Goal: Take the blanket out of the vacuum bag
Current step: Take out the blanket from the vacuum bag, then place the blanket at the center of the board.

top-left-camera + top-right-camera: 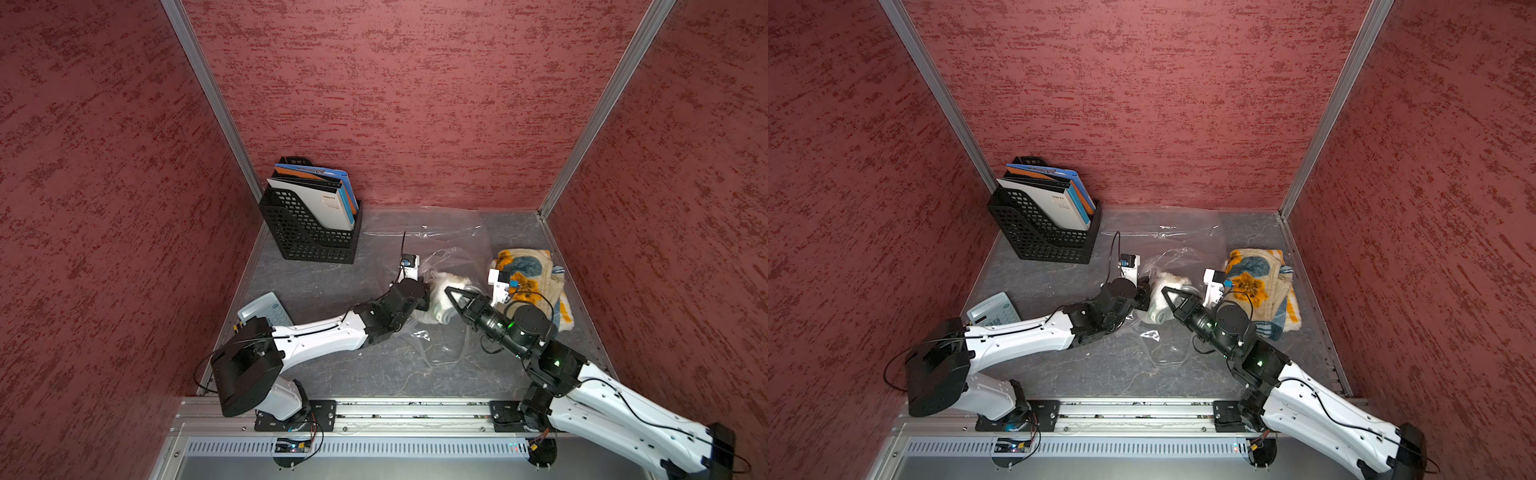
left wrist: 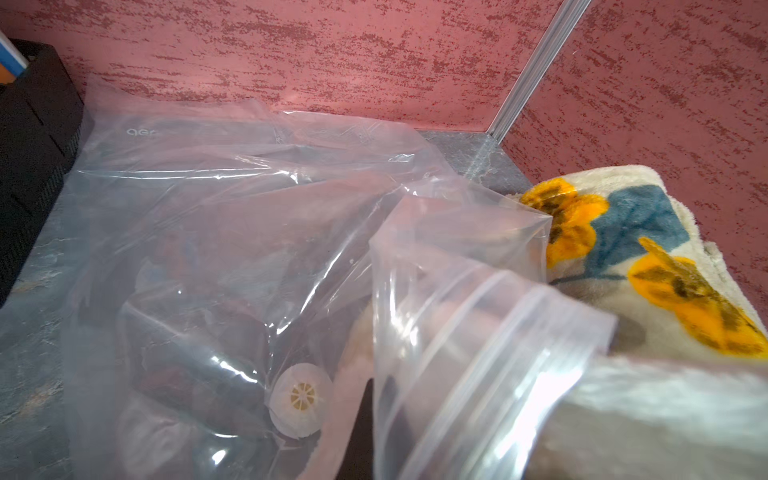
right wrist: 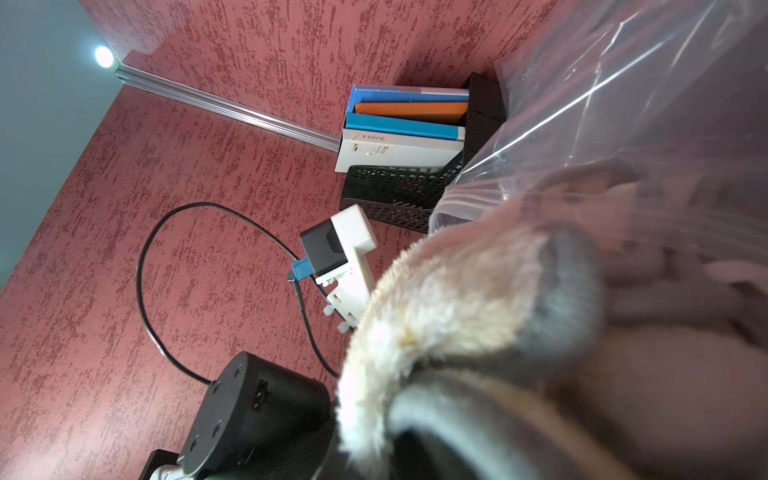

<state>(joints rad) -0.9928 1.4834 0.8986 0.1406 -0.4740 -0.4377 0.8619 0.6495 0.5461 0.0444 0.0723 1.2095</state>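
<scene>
I am seeing the bag (image 1: 432, 226) lying crumpled on the table (image 1: 328, 286). The left gripper (image 1: 424, 296) and right gripper (image 1: 451, 293) are sitting closed against a white fleece (image 1: 441, 300) at its mouth; what they pinch, I cannot tell. The floral blanket (image 1: 534, 276) is lying outside, just right of it.

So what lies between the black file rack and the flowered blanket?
The clear vacuum bag, crinkled and spread on the table, lies across the stretch from the file rack to the flowered blanket; both top views show it.
</scene>
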